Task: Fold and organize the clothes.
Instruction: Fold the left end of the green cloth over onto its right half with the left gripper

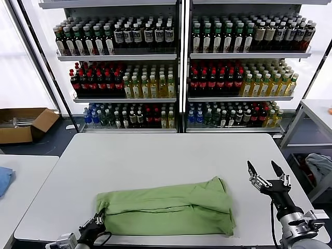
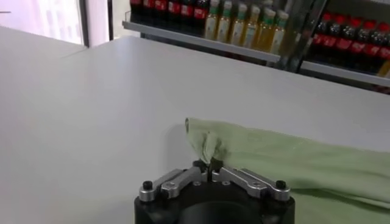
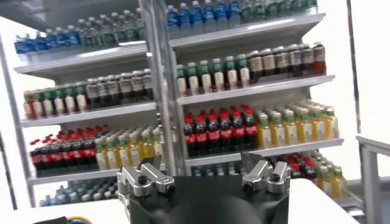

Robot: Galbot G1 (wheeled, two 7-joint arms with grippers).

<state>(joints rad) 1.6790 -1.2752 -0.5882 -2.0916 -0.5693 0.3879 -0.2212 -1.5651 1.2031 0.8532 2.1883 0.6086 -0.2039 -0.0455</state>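
Shirt (image 1: 166, 207) – soft green, folded long – pinched by left gripper (image 1: 98, 220).

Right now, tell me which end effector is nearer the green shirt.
Left. The left end effector is shut on the green shirt at its near-left corner; the right end effector is raised, open, off the shirt's right end.

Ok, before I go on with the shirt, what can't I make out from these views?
- Shirt front: collar and any print are not visible in the head view, folded under.
- Shirt's far end: cut off by the frame edge in the left wrist view.
- Left tool: partly cut off at the head view's bottom edge; the wrist view shows it shut on the shirt's corner.
- Right tool, open: its wrist view shows only shelves, no shirt.
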